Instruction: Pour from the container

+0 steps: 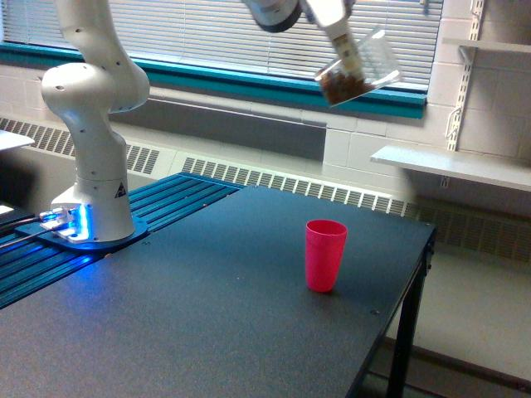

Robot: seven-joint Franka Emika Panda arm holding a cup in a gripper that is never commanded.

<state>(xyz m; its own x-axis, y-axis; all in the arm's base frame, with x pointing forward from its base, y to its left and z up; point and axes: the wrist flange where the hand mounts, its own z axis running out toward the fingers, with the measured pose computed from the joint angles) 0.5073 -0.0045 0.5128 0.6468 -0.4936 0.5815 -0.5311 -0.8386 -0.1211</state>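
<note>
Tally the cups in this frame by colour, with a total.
Clear cup with brown contents, held tilted in the gripper: 1
Pink cup, upright on the table: 1
Total: 2
</note>
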